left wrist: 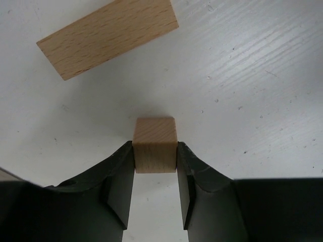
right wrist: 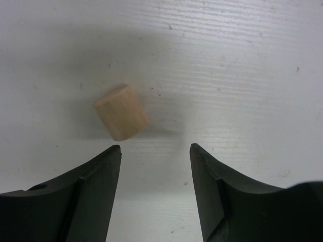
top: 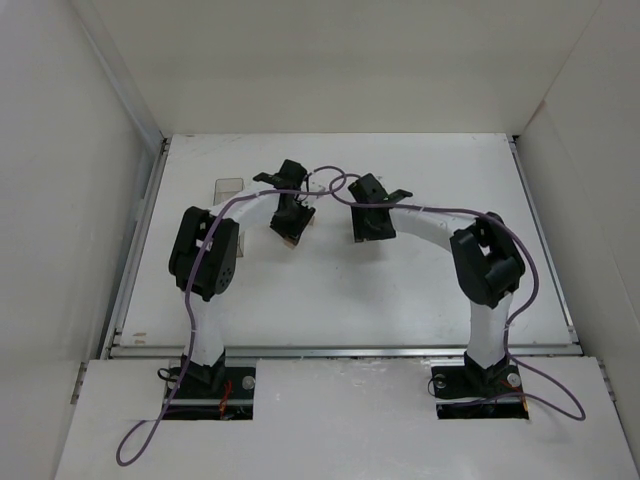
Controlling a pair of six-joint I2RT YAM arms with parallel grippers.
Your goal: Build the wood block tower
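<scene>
My left gripper (top: 289,234) is shut on a small tan wooden cube (left wrist: 155,146), held between both fingertips (left wrist: 155,151) just above or on the white table; I cannot tell which. A longer tan wooden bar (left wrist: 107,36) lies flat on the table beyond it, up and to the left. My right gripper (top: 368,236) is open and empty (right wrist: 155,148). A small tan block (right wrist: 122,112) lies at an angle on the table just past its left fingertip (right wrist: 112,154), not between the jaws.
A clear plastic box (top: 230,187) lies at the back left of the white table (top: 430,290). White walls enclose the table on three sides. Purple cables (top: 330,185) arc between the two arms.
</scene>
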